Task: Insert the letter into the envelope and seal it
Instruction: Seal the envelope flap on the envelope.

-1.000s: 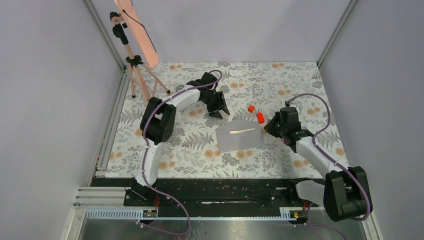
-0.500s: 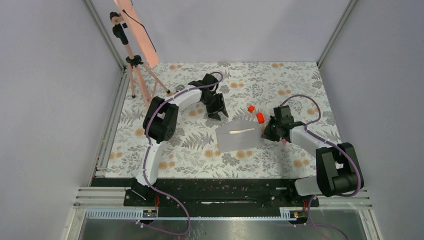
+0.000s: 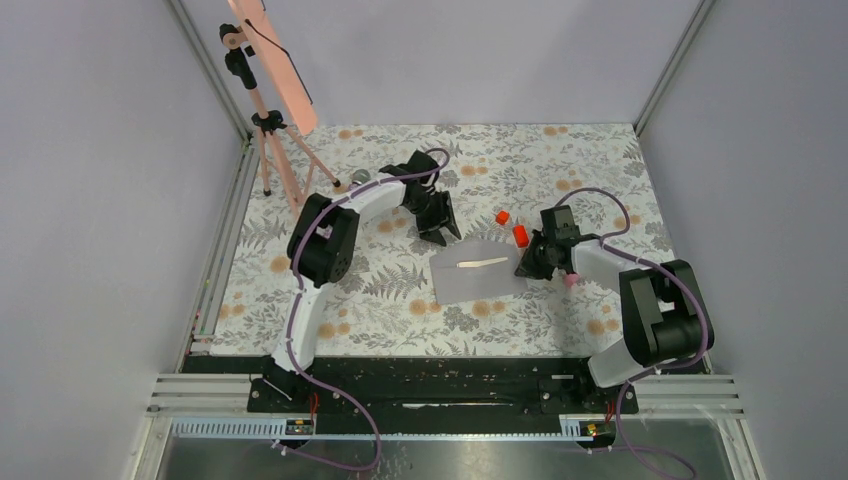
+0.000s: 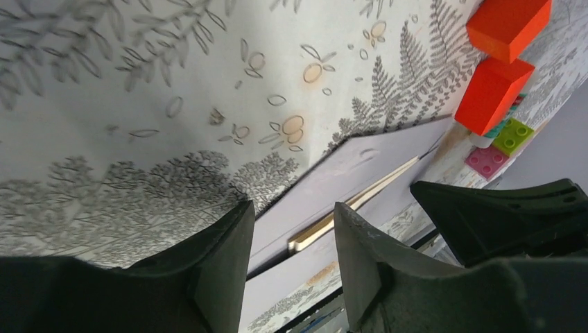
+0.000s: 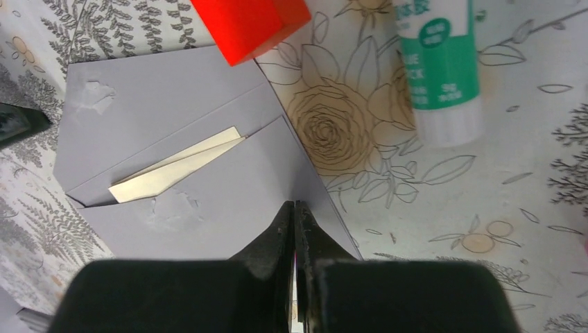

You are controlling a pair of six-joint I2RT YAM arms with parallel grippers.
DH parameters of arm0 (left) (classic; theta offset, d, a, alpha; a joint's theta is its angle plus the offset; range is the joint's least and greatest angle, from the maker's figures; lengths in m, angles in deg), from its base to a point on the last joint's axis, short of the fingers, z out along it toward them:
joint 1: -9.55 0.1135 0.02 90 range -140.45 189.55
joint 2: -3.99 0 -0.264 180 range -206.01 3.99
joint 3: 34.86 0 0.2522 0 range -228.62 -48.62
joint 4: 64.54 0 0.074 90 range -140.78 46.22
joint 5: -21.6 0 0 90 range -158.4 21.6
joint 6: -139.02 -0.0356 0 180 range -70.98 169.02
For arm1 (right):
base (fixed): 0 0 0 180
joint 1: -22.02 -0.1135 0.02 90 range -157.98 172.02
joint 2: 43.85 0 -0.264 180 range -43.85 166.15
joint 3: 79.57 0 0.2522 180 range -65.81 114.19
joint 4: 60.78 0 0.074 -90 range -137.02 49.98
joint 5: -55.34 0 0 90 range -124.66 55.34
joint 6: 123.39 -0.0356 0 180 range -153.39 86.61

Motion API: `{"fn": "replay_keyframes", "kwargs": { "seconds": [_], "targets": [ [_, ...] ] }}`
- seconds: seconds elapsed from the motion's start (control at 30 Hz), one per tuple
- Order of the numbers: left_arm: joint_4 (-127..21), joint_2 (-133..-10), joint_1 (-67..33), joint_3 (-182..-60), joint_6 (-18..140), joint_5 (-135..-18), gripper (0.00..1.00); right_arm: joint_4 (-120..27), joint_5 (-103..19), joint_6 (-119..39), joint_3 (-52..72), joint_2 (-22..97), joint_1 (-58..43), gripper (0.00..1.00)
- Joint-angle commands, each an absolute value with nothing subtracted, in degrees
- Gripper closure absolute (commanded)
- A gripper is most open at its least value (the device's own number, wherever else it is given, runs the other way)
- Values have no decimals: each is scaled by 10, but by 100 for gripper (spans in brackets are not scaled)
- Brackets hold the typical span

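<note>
The grey-lilac envelope [image 3: 480, 277] lies flat in the middle of the floral table. A strip of the cream letter [image 3: 483, 263] shows at its slot, under the flap; the strip is also plain in the right wrist view [image 5: 177, 166]. My right gripper [image 3: 524, 270] is shut, its tips [image 5: 294, 207] down on the envelope [image 5: 208, 215] near its right edge, with nothing seen between them. My left gripper [image 3: 437, 232] hangs open just beyond the envelope's far left corner. Between its fingers [image 4: 291, 222] I see only the envelope [image 4: 360, 173] and the letter's edge [image 4: 347, 211].
Two red blocks [image 3: 503, 216] [image 3: 520, 235] sit just beyond the envelope's far right corner. A green-labelled glue stick [image 5: 440, 69] lies right of it. Small green [image 4: 512, 135] and pink [image 4: 487, 161] bricks lie nearby. A tripod [image 3: 265, 120] stands at the far left.
My right gripper has stayed shut and come down onto the envelope's right edge, its arm folding inward. My left gripper has barely shifted. The envelope and letter lie as before.
</note>
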State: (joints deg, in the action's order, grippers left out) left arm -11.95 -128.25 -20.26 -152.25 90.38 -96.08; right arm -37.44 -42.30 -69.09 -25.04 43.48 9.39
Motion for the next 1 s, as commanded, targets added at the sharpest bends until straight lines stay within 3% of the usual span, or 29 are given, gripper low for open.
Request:
{"fn": "replay_keyframes", "kwargs": {
  "seconds": [0.0,0.53,0.67,0.83,0.97],
  "targets": [
    [-130,-1286,-218,-1506,890,-987,51,-364,-440,-688,-239,464,86,100],
    [-291,-1203,-222,-1393,944,-1083,51,-362,-437,-687,-228,481,80,100],
    [-258,-1196,-218,-1417,912,-1029,51,-362,-441,-685,-227,484,79,100],
    [-182,-1206,-216,-1465,822,-916,44,-360,-481,-647,-220,498,71,100],
    [-137,-1212,-206,-1481,773,-890,42,-349,-479,-591,-208,500,47,100]
  ]
}}
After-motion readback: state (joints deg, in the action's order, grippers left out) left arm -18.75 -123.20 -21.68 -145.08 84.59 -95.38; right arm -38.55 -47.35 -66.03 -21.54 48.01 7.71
